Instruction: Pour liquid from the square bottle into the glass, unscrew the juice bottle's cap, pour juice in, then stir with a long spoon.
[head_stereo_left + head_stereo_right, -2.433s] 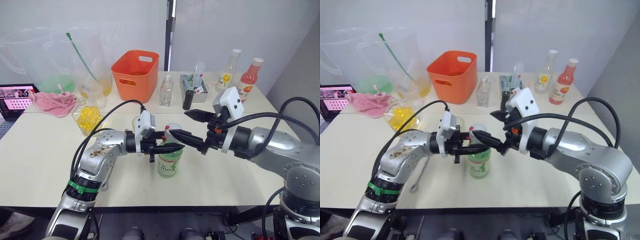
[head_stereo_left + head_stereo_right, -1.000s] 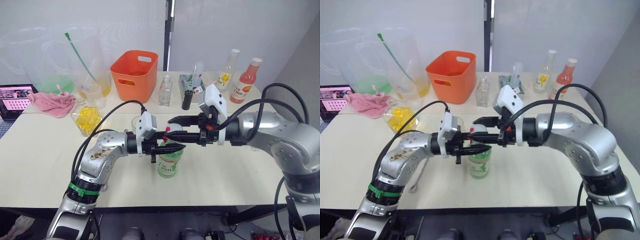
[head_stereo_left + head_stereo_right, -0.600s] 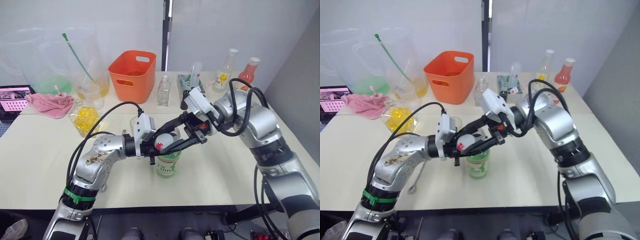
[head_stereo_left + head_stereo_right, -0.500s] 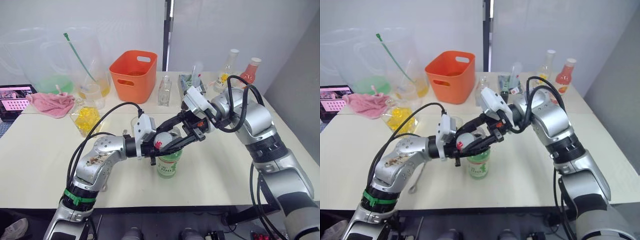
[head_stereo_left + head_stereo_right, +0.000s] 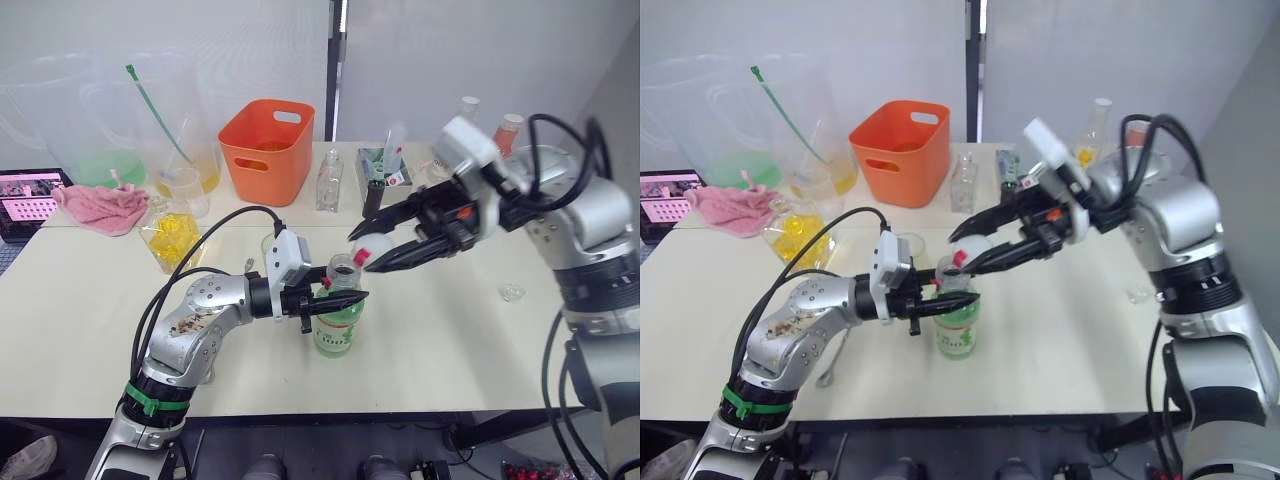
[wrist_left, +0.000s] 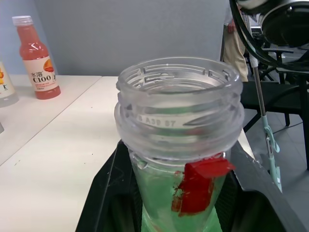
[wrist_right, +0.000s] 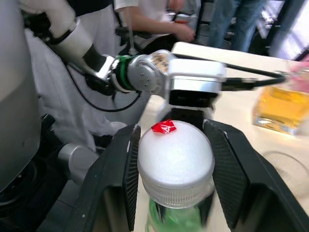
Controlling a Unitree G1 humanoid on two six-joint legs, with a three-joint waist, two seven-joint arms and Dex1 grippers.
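The juice bottle (image 5: 337,325) stands uncapped near the table's middle; its open neck (image 6: 178,92) shows in the left wrist view. My left gripper (image 5: 340,297) is shut on the bottle's neck. Just above and to the right, my right gripper (image 5: 362,253) is shut on the juice bottle's cap (image 7: 175,153), white with a red mark and lifted clear of the neck. The glass (image 5: 270,245) stands behind my left gripper. Further left, the square bottle (image 5: 172,232) holds yellow liquid. The long spoon (image 5: 828,370) lies under my left forearm, mostly hidden.
An orange basket (image 5: 270,135), big clear pitchers (image 5: 100,120), a pink cloth (image 5: 98,205), a cloudy cup (image 5: 187,187), a slim clear bottle (image 5: 331,180) and a tool box (image 5: 385,165) line the back. A small clear piece (image 5: 512,292) lies right. People stand beyond the table (image 7: 159,19).
My right gripper has pulled the cap off the juice bottle and carried it up and to the right. My left gripper still holds the bottle's neck in the same place.
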